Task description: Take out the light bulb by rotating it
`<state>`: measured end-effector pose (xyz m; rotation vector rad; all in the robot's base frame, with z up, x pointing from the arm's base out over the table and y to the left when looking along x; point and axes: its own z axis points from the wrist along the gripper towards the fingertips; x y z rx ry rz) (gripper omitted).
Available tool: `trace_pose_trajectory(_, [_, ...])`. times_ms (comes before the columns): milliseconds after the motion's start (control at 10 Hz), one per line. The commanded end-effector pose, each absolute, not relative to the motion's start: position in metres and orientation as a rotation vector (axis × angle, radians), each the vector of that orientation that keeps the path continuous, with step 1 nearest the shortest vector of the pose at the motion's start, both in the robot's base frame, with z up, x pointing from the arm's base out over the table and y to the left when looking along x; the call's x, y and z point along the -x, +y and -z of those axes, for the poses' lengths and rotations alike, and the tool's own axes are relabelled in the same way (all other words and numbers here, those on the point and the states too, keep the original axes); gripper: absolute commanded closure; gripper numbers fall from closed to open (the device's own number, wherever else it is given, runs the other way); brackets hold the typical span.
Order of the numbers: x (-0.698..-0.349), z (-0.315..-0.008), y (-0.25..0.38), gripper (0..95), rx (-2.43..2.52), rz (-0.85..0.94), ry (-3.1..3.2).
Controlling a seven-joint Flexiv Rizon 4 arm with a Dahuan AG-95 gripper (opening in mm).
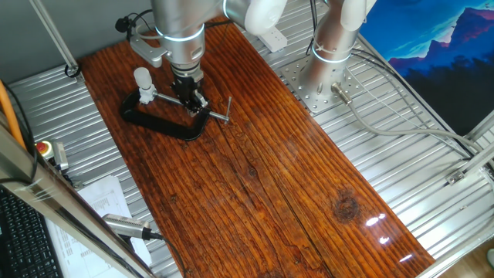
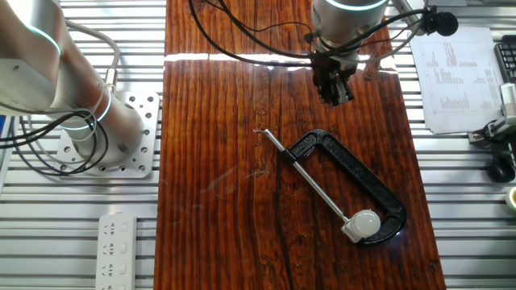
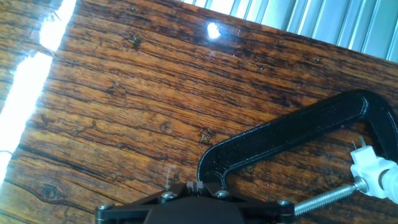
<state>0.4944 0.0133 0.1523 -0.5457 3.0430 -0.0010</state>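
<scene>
The light bulb [image 1: 142,76] is small, frosted white and stands upright in a white socket [image 1: 145,95] held in a black C-clamp [image 1: 162,122] on the wooden board. It also shows from above, the light bulb [image 2: 365,221] at the near end of the C-clamp [image 2: 367,179]. My gripper [image 1: 190,98] hangs to the bulb's right, over the clamp's steel screw rod [image 1: 210,113], apart from the bulb. Seen from the hand, the fingertips [image 3: 192,185] meet with nothing between them, beside the C-clamp's arc [image 3: 280,139]. The socket [image 3: 371,170] sits at the right edge.
The arm's base [image 1: 324,66] is bolted beside the board on a slatted metal table [image 1: 401,147]. A white power strip [image 2: 117,250] lies near it. Printed papers [image 2: 458,80] and a keyboard [image 1: 23,239] lie off the board's other side. Cables trail around the base.
</scene>
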Motion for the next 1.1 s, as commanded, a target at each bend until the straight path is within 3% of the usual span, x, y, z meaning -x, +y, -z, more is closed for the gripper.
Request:
trace_pose_trajectory(100, [-0.4942, -0.1522, 0.0135, 95.0, 0.564, 0.011, 3.053])
trace_pose_trajectory(1100, [-0.494, -0.1518, 0.0134, 95.0, 0.465, -0.002, 3.085])
